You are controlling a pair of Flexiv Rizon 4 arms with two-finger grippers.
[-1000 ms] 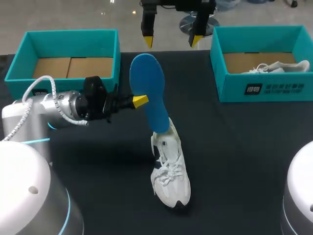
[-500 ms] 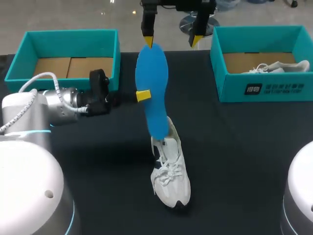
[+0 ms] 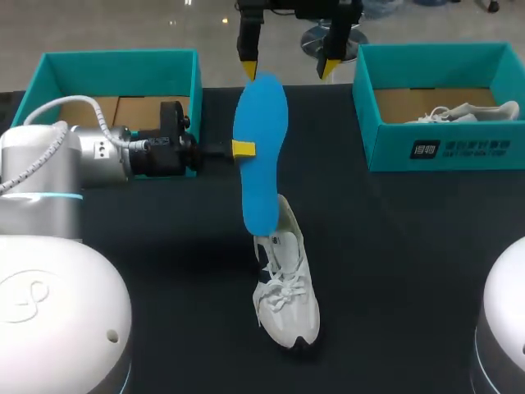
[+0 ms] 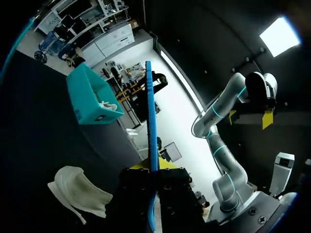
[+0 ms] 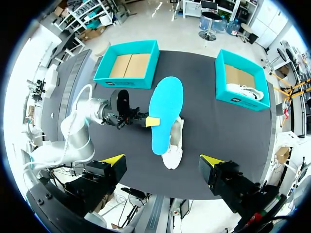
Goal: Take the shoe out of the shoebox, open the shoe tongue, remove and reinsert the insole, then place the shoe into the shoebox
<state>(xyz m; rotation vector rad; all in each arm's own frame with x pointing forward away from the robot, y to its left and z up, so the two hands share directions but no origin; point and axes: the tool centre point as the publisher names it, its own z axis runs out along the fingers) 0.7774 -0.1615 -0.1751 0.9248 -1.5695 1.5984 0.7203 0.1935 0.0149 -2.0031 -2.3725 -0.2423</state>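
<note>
My left gripper (image 3: 243,148) is shut on the edge of a blue insole (image 3: 261,156) and holds it upright above the table, its lower end over the heel of a white shoe (image 3: 285,283). The shoe lies on the black table. In the left wrist view the insole (image 4: 151,121) shows edge-on between the fingers of the left gripper (image 4: 151,170), with the shoe (image 4: 77,191) beside and below. My right gripper (image 3: 289,66) hangs open high over the far table edge. The right wrist view looks down on the insole (image 5: 166,114) and the shoe (image 5: 174,145).
A teal shoebox (image 3: 115,98) with a bare cardboard floor stands at the far left, just behind my left arm. Another teal shoebox (image 3: 443,139) at the far right holds a second white shoe (image 3: 467,112).
My left arm has carried the insole to the right and toward the far side, and its wrist has turned. The insole now stands more upright. The right arm has not moved.
</note>
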